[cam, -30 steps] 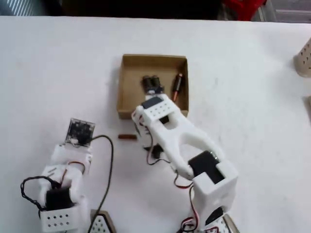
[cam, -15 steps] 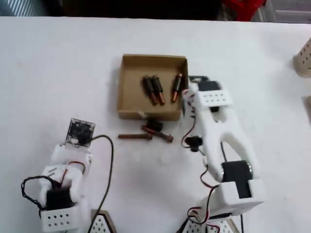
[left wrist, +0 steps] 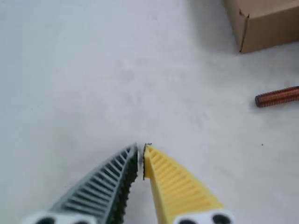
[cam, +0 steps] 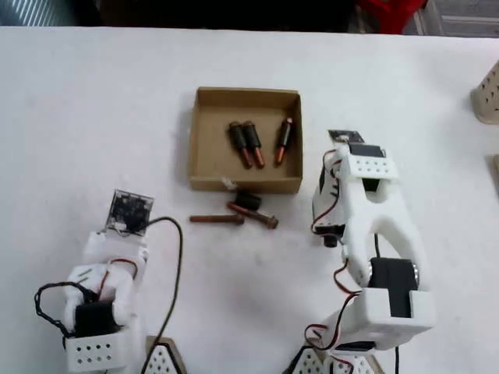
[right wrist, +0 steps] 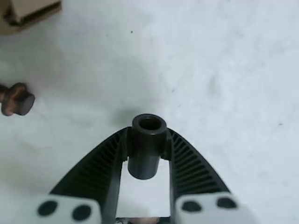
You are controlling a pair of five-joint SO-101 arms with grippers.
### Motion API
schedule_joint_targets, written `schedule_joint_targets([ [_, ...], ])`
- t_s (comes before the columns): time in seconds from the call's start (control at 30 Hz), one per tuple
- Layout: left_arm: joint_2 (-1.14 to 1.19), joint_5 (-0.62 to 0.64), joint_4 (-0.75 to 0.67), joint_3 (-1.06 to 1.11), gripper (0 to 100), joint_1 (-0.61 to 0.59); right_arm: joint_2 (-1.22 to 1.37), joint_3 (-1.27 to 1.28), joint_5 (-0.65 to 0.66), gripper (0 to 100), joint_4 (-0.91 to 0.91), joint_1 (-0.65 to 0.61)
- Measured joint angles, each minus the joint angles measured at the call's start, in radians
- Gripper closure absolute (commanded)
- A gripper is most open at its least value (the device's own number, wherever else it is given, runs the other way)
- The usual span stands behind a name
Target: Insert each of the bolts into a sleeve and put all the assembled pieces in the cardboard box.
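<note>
Looking down from the high view, the cardboard box [cam: 212,125] holds three assembled pieces [cam: 253,143]; two bolts [cam: 217,220] and a spare sleeve [cam: 248,199] lie on the table [cam: 93,93] just near of it. From the left wrist, the left claw [left wrist: 141,156] is pinched together, empty (tips touching). From the right wrist, the right claw [right wrist: 146,134] clamps a black sleeve [right wrist: 145,161] right of the box.

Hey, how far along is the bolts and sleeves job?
Done: three assembled-looking pieces lie in the cardboard box. In hand: the right gripper grips a black sleeve between its fingers. To do: a bare bolt, a second bolt and another sleeve lie on the table by the box, all needing assembly and boxing.
</note>
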Motion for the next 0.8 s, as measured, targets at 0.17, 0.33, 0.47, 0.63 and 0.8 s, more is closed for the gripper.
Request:
schedule_joint_targets([
  [0.17, 0.000, -0.002, 0.054, -0.044, 94, 0.078, -0.005, 0.015, 0.000, 98.1, -0.012, 0.012],
  [0.33, 0.094, 0.023, 0.072, -0.206, 94, 0.098, -0.005, 0.071, 0.037, 98.1, -0.123, 0.044],
  [0.47, 0.371, 0.081, 0.072, -0.427, 94, 0.098, -0.005, 0.086, 0.095, 98.1, -0.166, 0.063],
  [0.63, 0.832, 0.160, 0.072, -0.697, 94, 0.141, -0.005, 0.086, 0.103, 98.1, -0.175, 0.066],
  [0.8, 1.120, 0.164, 0.072, -0.813, 90, 0.307, -0.005, 0.086, 0.103, 98.1, -0.178, 0.063],
])
